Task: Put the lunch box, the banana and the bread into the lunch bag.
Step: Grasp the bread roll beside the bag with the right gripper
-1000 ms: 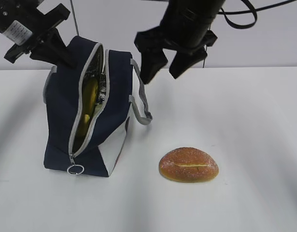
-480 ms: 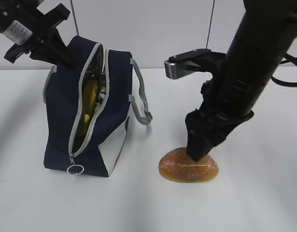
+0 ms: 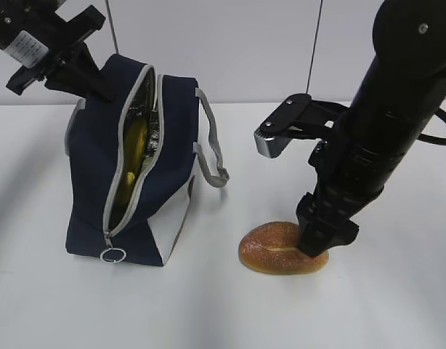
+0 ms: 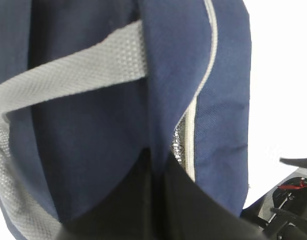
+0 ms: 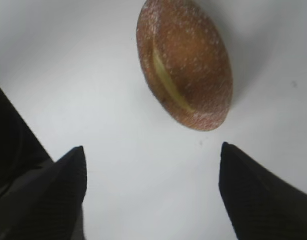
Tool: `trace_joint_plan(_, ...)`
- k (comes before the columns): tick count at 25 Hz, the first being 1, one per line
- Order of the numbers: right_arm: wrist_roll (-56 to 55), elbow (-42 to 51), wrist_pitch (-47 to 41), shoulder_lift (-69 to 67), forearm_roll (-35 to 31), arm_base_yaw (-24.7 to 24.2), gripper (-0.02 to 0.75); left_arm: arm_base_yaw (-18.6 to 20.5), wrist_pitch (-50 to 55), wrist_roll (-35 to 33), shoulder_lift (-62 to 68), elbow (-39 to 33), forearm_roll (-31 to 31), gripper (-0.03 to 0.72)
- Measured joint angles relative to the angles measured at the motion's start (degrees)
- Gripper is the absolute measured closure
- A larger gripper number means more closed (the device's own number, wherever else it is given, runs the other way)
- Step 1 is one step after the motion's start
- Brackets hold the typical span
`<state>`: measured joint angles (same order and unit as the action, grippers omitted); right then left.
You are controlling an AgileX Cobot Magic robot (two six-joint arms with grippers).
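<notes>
Right gripper (image 5: pixel 151 192), fingers spread wide, descends beside the bread (image 3: pixel 281 249) to grasp it; left gripper (image 3: pixel 92 76) pinches the lunch bag (image 3: pixel 99 174) rim, keeping it agape.

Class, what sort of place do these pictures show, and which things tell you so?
Probably a robot test bench: a bare white table and plain wall, two black arms, and only a lunch bag and bread laid out.

The dark navy fabric lunch bag (image 3: pixel 132 163) with grey webbing handles stands upright, unzipped, showing a silver lining. A yellow banana (image 3: pixel 134 156) stands inside its opening. To its right, apart from it, the oval golden-brown bread roll (image 3: pixel 277 248) lies slit-up on the white table (image 3: pixel 223 313).
</notes>
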<state>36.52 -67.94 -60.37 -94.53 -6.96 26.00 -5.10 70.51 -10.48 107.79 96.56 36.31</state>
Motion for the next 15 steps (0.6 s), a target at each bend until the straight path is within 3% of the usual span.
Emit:
trace_joint_plan(4, 8.0, 0.0, 5.6, 0.0, 0.5, 0.0, 0.088, 0.0, 0.0, 0.0, 0.0, 0.0, 0.0, 0.691)
trace_joint_plan(15, 16.7, 0.0, 10.6, -9.1, 0.6, 0.0, 0.08, 0.0, 0.0, 0.0, 0.0, 0.0, 0.0, 0.691)
